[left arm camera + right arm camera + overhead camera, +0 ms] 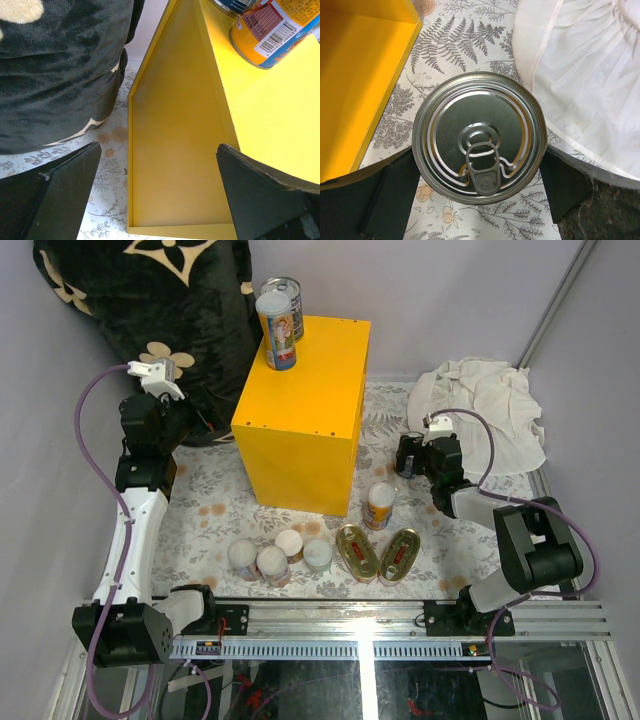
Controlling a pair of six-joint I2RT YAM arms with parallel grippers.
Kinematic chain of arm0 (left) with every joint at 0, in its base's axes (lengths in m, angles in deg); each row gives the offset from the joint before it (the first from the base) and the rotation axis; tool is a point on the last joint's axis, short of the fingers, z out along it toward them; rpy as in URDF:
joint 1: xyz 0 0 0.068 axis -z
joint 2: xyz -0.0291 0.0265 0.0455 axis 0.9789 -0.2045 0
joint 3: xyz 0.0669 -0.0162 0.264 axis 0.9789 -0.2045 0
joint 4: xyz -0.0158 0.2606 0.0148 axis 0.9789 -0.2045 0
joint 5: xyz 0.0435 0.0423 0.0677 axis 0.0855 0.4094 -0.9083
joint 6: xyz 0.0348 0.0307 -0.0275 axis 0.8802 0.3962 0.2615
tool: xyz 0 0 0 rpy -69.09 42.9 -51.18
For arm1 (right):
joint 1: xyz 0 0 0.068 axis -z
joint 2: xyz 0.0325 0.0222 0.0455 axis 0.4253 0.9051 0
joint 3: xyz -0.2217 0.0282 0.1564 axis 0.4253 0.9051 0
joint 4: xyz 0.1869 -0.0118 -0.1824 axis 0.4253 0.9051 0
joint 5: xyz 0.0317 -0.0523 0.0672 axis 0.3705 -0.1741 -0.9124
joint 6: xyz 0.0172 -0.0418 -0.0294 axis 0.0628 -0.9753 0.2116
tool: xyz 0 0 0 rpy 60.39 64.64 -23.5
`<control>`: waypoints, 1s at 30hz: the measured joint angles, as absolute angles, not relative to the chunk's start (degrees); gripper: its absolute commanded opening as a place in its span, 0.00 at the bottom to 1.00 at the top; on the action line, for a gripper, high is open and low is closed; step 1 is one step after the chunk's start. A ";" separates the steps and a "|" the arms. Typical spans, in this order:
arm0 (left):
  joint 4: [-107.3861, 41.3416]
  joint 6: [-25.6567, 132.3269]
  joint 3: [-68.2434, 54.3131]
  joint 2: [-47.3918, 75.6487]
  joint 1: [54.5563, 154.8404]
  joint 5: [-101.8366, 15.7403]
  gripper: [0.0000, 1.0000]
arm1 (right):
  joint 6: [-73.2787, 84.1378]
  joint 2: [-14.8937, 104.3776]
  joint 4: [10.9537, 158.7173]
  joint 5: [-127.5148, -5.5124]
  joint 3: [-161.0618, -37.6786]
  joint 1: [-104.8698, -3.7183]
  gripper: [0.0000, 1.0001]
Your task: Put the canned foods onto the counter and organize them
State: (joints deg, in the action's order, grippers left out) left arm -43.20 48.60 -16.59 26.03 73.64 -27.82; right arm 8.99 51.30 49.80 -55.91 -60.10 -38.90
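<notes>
The yellow counter [300, 415] stands mid-mat with a blue-labelled can [277, 332] and a second can [287, 300] on its top. Several small white-lidded cans [272, 562], two oval gold tins [355, 551] and an orange can [379, 506] sit on the mat in front of it. My right gripper [479, 192] is open, its fingers [390, 195] flanking an upright silver pull-tab can [480, 137] to the right of the counter [360, 85]. My left gripper [157, 192] hangs open and empty beside the counter's left side [175, 150]. An orange can [272, 32] shows on the counter top.
A black cushion with pale flowers [150, 310] leans at the back left, close to my left gripper [160, 375]. A crumpled white cloth [490, 410] lies at the back right, just behind my right gripper [411, 455]. The floral mat [210, 505] covers the table.
</notes>
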 measured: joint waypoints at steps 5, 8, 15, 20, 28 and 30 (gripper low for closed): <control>-42.72 48.18 -16.59 25.46 73.64 -27.80 1.00 | 4.77 53.50 46.79 -50.95 -60.34 -41.46 1.00; -42.59 48.18 -16.59 25.42 73.64 -27.80 1.00 | 2.95 55.38 45.98 -49.38 -61.17 -42.10 1.00; -42.55 48.21 -16.57 25.42 73.64 -27.82 1.00 | 0.46 57.68 46.02 -48.35 -63.59 -42.79 0.88; -42.55 48.21 -16.59 25.42 73.64 -27.89 1.00 | 0.18 57.70 46.22 -48.65 -63.75 -42.79 0.62; -42.57 48.21 -16.57 25.42 73.66 -28.15 1.00 | 0.02 57.02 47.47 -49.81 -63.85 -42.79 0.40; -42.55 48.21 -16.59 25.42 73.66 -28.17 1.00 | -0.06 55.93 49.28 -50.34 -63.85 -42.82 0.35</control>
State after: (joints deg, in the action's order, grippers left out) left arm -42.55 48.21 -16.59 25.42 73.66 -28.17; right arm -0.06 55.93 49.28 -50.34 -63.85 -42.82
